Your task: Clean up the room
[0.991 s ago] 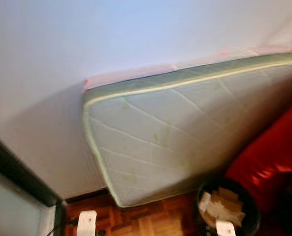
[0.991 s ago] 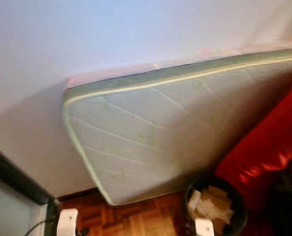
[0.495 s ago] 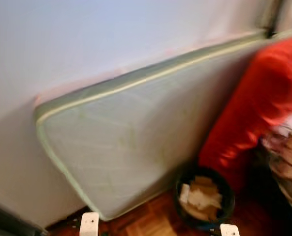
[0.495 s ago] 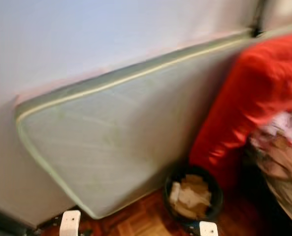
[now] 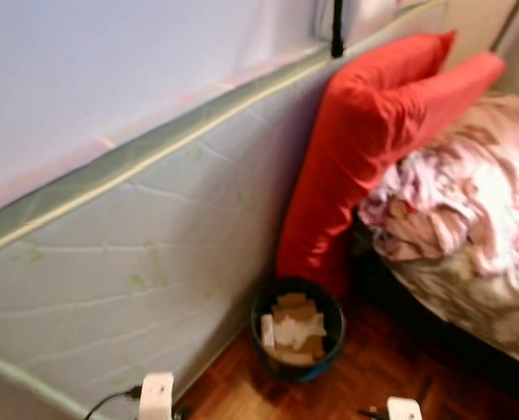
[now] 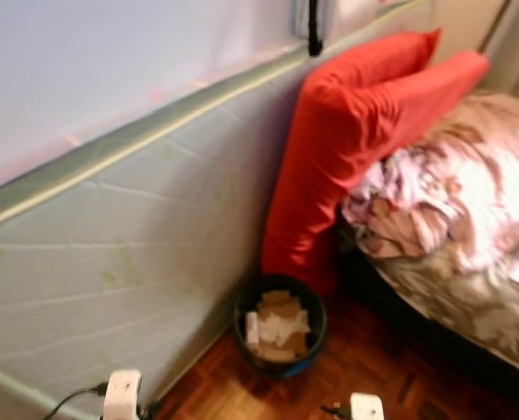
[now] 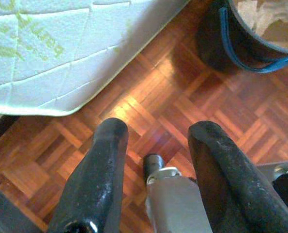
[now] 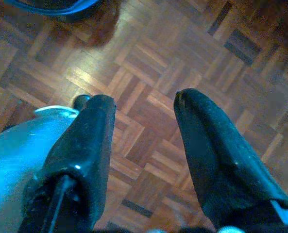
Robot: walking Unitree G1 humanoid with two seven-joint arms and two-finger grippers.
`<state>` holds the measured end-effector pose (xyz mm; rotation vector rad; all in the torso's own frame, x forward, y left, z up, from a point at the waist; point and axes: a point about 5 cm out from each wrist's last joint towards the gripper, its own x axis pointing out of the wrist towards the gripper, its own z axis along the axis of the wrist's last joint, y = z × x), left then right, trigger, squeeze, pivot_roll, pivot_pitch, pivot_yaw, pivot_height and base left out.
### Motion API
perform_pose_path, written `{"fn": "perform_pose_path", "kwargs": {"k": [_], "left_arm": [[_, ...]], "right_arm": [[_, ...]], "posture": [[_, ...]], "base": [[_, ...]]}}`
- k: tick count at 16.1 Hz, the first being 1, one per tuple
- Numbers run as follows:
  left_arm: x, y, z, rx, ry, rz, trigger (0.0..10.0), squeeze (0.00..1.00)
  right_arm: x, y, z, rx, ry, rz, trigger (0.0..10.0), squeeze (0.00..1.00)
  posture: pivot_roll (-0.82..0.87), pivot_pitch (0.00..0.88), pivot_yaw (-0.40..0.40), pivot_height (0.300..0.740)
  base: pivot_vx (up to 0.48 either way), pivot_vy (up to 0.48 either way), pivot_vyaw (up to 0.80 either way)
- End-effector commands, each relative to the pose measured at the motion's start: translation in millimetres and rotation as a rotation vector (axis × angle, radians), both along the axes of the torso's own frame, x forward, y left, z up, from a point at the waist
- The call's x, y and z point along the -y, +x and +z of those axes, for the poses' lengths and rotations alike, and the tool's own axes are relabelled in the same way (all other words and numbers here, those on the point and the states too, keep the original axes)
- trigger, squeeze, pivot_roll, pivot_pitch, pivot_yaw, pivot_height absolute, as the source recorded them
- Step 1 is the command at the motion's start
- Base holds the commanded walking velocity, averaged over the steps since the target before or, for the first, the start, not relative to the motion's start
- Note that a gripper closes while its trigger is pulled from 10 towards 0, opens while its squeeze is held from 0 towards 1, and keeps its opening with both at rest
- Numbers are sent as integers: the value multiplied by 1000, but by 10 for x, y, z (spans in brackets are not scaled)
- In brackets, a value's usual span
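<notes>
Bin (image 5: 297, 337): full, near floor (image 7: 158, 111), between mattress (image 5: 136, 262) and bed (image 5: 469, 254). Left pincer (image 7: 156, 145), right pincer (image 8: 144, 121): both released, idle. Risk: walking feet could topple bin.

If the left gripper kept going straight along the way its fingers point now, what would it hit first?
Most likely the bare parquet floor. The left gripper is open and empty, aimed down at the wood between the mattress and the waste bin. Neither seems to lie in its line, though depth is unclear.
</notes>
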<state>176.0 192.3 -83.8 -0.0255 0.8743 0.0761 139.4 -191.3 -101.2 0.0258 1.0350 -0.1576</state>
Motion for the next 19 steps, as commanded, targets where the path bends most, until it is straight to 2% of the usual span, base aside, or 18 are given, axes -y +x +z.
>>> {"fn": "perform_pose_path", "kwargs": {"k": [1,10,18,19], "left_arm": [[-639,-721,-123,-196,1,62,10000,0],[-641,-709,-118,-190,5,58,10000,0],[-635,-705,-118,-190,2,51,10000,0],[-634,-704,-118,-190,2,50,10000,0]], "right_arm": [[-85,112,28,-13,183,70,10000,0],[-82,129,37,9,185,51,10000,0],[-78,130,38,7,184,53,10000,0],[-79,126,36,-2,182,65,10000,0]], "posture": [[-12,27,-12,740],[-11,38,-14,740],[-10,39,-15,740],[-13,37,-15,740]], "base": [[0,0,-800],[0,0,-74],[0,-309,0],[0,-334,-800]]}}
